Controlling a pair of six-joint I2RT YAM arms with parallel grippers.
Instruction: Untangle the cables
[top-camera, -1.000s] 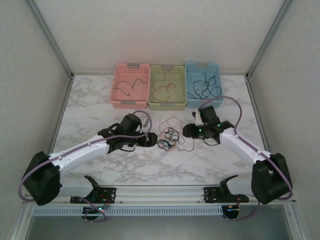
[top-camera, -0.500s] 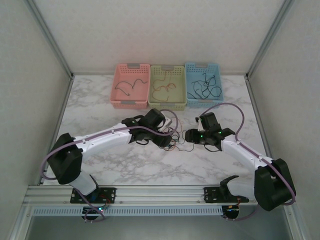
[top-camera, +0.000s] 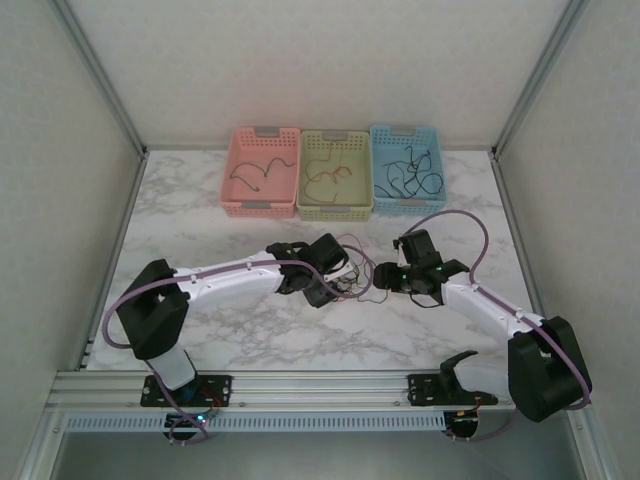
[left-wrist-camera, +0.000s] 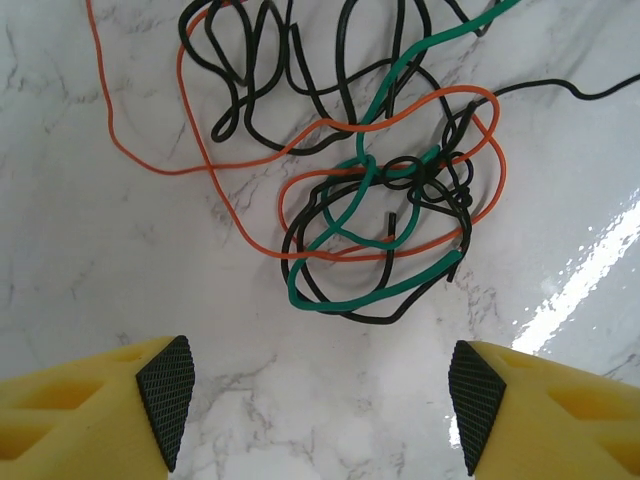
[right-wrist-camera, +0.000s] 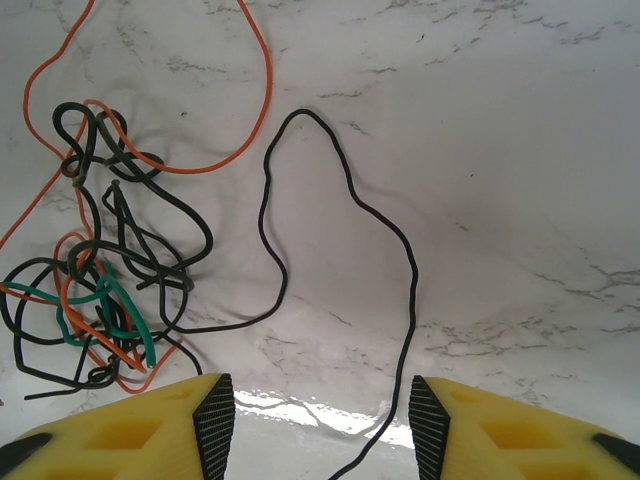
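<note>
Left jaws and right jaws stand apart over the cables (left-wrist-camera: 415, 175) (bare table (top-camera: 200, 200) all round).

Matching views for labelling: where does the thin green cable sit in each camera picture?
Left wrist: thin green cable right of centre, looping through the black knot.
Right wrist: lower left, low in the knot.
Top external: inside the small tangle of cables at mid-picture; the green strand itself is too thin to pick out.
Shared landmark: the thin orange cable, which loops around the knot.
</note>
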